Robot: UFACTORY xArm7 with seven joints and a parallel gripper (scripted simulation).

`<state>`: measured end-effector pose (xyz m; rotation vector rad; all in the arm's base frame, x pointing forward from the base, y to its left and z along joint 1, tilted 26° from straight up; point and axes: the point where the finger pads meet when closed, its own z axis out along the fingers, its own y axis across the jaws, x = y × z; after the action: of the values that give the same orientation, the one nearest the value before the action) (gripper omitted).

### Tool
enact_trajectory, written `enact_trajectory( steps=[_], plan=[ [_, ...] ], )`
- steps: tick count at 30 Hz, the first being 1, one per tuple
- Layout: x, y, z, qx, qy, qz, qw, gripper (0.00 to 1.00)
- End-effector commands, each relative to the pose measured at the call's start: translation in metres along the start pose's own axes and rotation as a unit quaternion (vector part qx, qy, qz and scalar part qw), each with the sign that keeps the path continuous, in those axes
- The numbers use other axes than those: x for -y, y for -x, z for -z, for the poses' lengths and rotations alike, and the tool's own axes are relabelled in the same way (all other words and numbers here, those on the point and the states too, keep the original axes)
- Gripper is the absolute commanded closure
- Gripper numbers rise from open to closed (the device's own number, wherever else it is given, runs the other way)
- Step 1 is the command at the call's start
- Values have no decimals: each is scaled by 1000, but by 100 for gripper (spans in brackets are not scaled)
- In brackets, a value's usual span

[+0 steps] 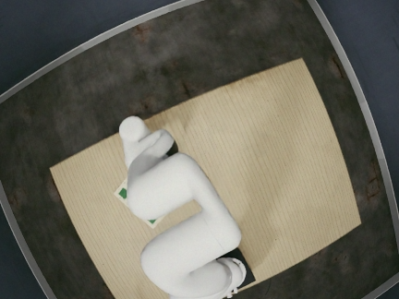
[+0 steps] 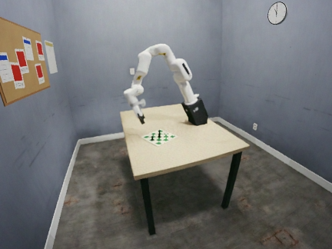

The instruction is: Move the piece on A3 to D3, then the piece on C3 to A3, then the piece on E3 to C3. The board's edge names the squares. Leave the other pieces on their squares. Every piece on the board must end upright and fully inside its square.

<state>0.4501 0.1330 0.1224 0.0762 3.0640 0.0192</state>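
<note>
The green-and-white chessboard (image 2: 159, 138) lies on the wooden table, near its middle. A few small dark pieces stand on it, one taller (image 2: 160, 133) and one shorter (image 2: 152, 137); they are too small for me to read their squares. My gripper (image 2: 141, 119) is open and empty. It hangs above the table just behind the board's back-left side, pointing down. In the overhead view the white arm (image 1: 175, 203) covers nearly the whole board; only a corner strip (image 1: 122, 193) shows, and most of the gripper and all the pieces are hidden.
The arm's black base (image 2: 195, 111) stands at the table's back right. The table (image 2: 180, 142) stands in a grey room with a corkboard (image 2: 23, 58) on the left wall and a clock (image 2: 277, 12) high on the right.
</note>
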Motion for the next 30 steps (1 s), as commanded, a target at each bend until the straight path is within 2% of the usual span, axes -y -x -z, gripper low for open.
enact_trajectory(
  steps=[1, 2, 3, 5, 6, 8, 9, 12, 14, 20, 30],
  plan=[
    [-27, -9, 6, 66, -18, 61, 996, 0],
    [-27, -9, 6, 66, -18, 61, 996, 0],
    [-48, -19, 10, 96, -18, 105, 990, 0],
    [-48, -19, 10, 96, -18, 105, 990, 0],
    [-67, -30, 14, 121, -15, 144, 982, 0],
    [-67, -30, 14, 121, -15, 144, 982, 0],
    [-83, -42, 17, 142, -11, 179, 973, 0],
    [-97, -52, 19, 158, -6, 208, 965, 0],
    [-114, -68, 23, 179, 2, 247, 952, 0],
    [-123, -77, 24, 188, 6, 266, 945, 0],
    [-123, -77, 24, 189, 7, 266, 945, 0]
  ],
)
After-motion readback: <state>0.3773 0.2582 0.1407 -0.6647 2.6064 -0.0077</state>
